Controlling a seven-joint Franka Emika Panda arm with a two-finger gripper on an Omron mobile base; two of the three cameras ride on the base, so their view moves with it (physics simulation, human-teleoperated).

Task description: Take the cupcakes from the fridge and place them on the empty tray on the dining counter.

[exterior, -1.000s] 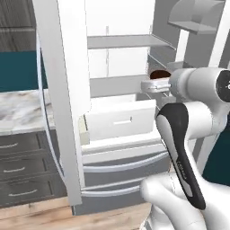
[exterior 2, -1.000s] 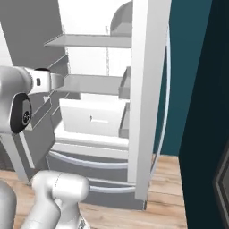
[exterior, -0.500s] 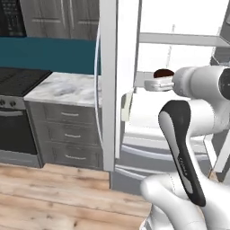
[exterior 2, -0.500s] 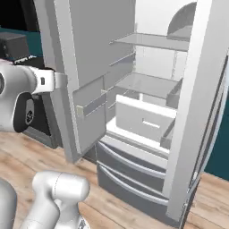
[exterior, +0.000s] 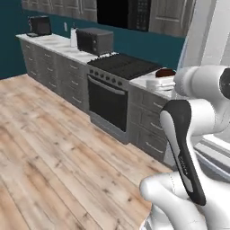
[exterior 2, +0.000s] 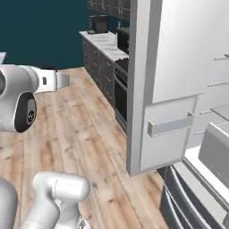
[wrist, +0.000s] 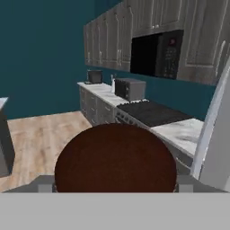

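I have 1 cupcake (wrist: 115, 157) clamped between the wide-set fingers of my hand (wrist: 115, 188), right at the wrist, while the fridge (exterior 2: 179, 89) stands off to my right.

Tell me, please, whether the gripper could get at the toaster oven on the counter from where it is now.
Probably not: the toaster oven sits well beyond the stove, across open floor, and the gripper is closed on a cupcake.
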